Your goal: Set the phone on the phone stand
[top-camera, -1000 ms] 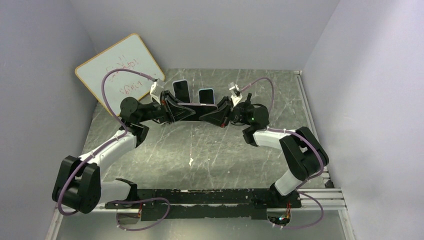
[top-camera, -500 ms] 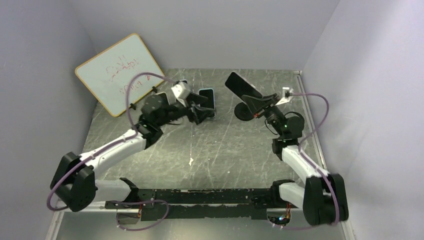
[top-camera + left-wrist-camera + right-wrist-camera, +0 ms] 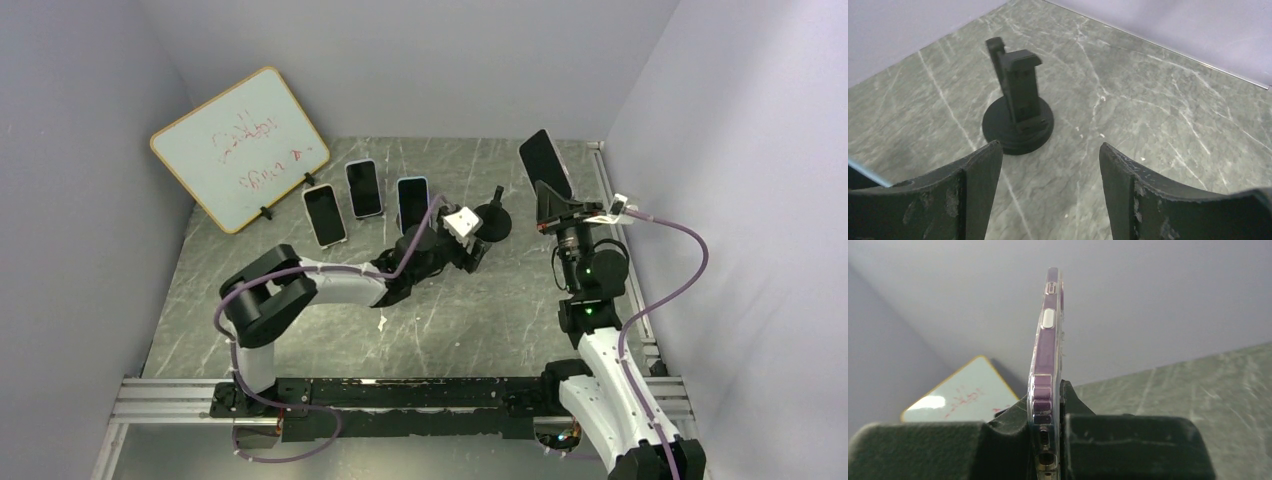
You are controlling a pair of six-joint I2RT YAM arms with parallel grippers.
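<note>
A purple phone (image 3: pixel 546 163) in a clear case is held up in the air at the right, upright, with my right gripper (image 3: pixel 563 212) shut on its lower end. The right wrist view shows the phone (image 3: pixel 1047 335) edge-on between the jaws of that gripper (image 3: pixel 1049 402). The black phone stand (image 3: pixel 491 222), a round base with an upright cradle, sits empty on the table left of the raised phone. My left gripper (image 3: pixel 479 249) hovers low just in front of it, open and empty. In the left wrist view the stand (image 3: pixel 1018 116) lies just beyond the open gripper (image 3: pixel 1049 162).
Three more phones rest propped up at the back left: one (image 3: pixel 324 215), a second (image 3: pixel 363 188) and a third (image 3: pixel 412 202). A whiteboard (image 3: pixel 238 147) leans in the back left corner. Walls close in the table on three sides.
My left gripper has opened and swung right from the row of phones to the stand. My right arm has carried the phone up and to the right.
</note>
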